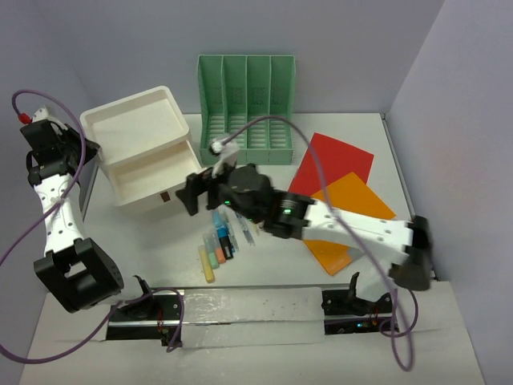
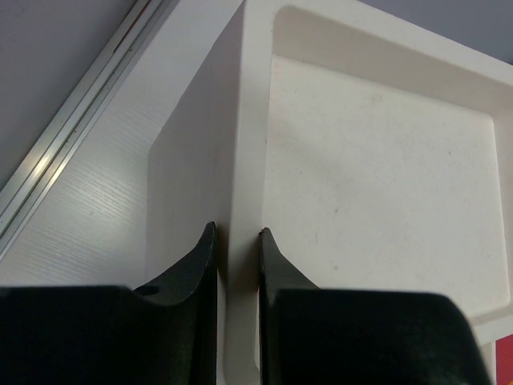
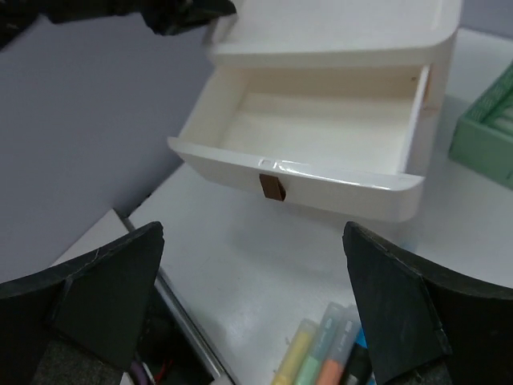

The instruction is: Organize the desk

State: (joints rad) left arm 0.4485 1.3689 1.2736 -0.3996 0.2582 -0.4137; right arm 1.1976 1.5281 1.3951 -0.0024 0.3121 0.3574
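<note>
Beneath both arms lies the white worktop (image 1: 144, 249), filling the space out to the walls and carrying everything else. The right tool (image 3: 252, 241) hangs above its middle with its fingers (image 3: 104, 297) spread wide and nothing between them; bare worktop shows in the gap. Just below that tool, a row of coloured markers (image 1: 220, 245) lies side by side on the worktop. Directly ahead of it stands a white drawer box (image 1: 132, 128) at the far left of the worktop. Its middle drawer (image 3: 321, 120) is pulled out and shows no contents, and it has a small brown tab (image 3: 272, 188) on its front. The left tool (image 2: 236, 233) is at the box's left side, clenched on the raised rim of the top tray, one finger inside the wall and one outside. A green slotted file holder (image 1: 248, 104) stands upright at the far edge, right of the box. Further right, a red sheet (image 1: 337, 156) and an orange sheet (image 1: 353, 208) lie flat and overlapping, partly under the right arm.
</note>
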